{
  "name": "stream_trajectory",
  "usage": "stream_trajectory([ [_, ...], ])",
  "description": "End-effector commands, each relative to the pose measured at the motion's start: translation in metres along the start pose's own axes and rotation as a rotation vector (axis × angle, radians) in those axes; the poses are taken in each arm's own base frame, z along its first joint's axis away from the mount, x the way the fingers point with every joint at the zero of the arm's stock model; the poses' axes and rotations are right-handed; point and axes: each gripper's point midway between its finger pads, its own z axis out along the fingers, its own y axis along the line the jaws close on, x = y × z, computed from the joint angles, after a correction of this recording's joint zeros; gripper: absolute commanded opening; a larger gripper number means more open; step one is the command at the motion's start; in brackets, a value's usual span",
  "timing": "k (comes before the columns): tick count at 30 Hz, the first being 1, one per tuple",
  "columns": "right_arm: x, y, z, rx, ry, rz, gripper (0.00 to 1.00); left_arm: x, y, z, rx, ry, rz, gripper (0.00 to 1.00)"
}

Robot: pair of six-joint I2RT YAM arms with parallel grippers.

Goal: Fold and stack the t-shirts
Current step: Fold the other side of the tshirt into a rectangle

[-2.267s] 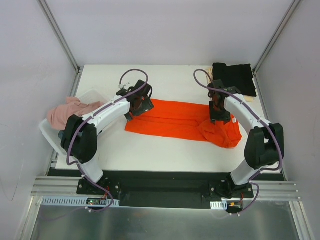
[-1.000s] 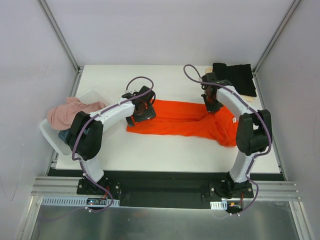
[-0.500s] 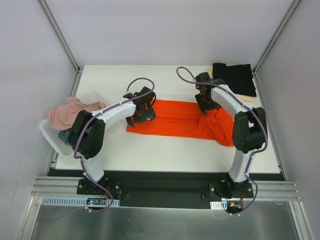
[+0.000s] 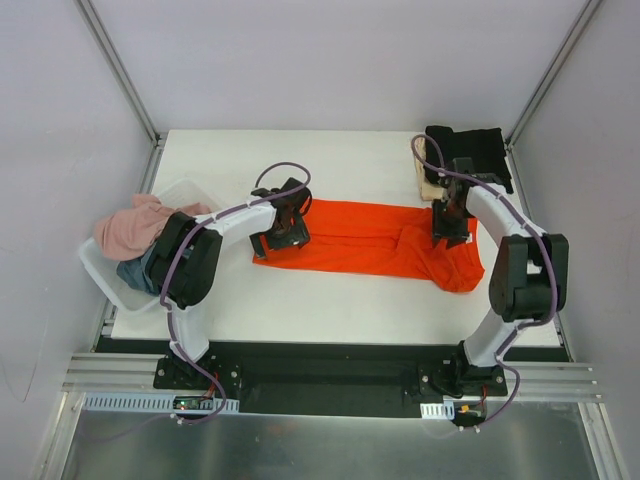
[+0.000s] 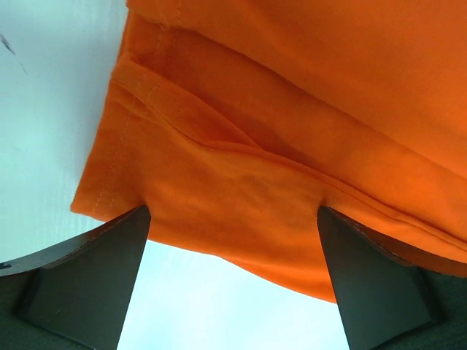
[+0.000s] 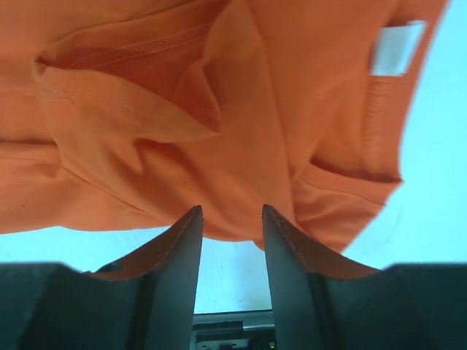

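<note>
Orange t-shirt [image 4: 350, 240] lies across the middle of the table [image 4: 330, 160], folded into a strip. Left wrist: left gripper [image 5: 232, 219] jaws wide, straddling the hem corner. Right wrist: right gripper [image 6: 231, 213] half spread, probably gripping nothing. Pinch both layers before lifting.

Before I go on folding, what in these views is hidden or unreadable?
- Top view: the black shirt and right arm cover most of the beige cloth beneath.
- Top view: the pink shirt hides most of what lies under it in the tub.
- Right wrist view: the white label on the orange shirt is too blurred to read.
</note>
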Motion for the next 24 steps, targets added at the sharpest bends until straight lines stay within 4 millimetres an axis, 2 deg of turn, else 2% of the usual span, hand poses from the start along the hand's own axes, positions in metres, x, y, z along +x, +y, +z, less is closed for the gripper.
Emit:
stream_trajectory([
  [1, -0.015, 0.024, 0.013, -0.101, 0.026, 0.023, 0.38, 0.002, 0.014, 0.007, -0.034, 0.019, 0.0, 0.99],
  [4, -0.016, 0.025, 0.024, -0.102, 0.051, 0.012, 0.35, 0.006, 0.023, 0.011, -0.06, 0.028, -0.002, 1.0],
  [7, -0.009, 0.026, 0.036, -0.105, 0.095, -0.001, 0.35, 0.01, 0.03, 0.016, -0.081, 0.036, -0.001, 0.99],
  [11, -0.013, 0.037, 0.046, -0.165, 0.074, 0.011, 0.34, 0.014, 0.037, 0.02, -0.099, 0.047, 0.0, 0.99],
  [15, -0.026, 0.051, 0.047, -0.234, 0.03, 0.03, 0.2, 0.014, 0.034, 0.018, -0.086, 0.054, -0.005, 0.99],
  [16, -0.028, 0.051, 0.047, -0.229, 0.024, 0.036, 0.09, 0.013, 0.033, 0.018, -0.085, 0.051, -0.01, 0.99],
  [18, -0.032, 0.042, 0.044, -0.178, 0.017, 0.047, 0.01, 0.012, 0.034, 0.016, -0.085, 0.047, -0.013, 0.99],
  [24, -0.046, 0.021, 0.026, -0.049, -0.05, -0.008, 0.01, 0.012, 0.036, 0.016, -0.091, 0.044, -0.007, 0.99],
])
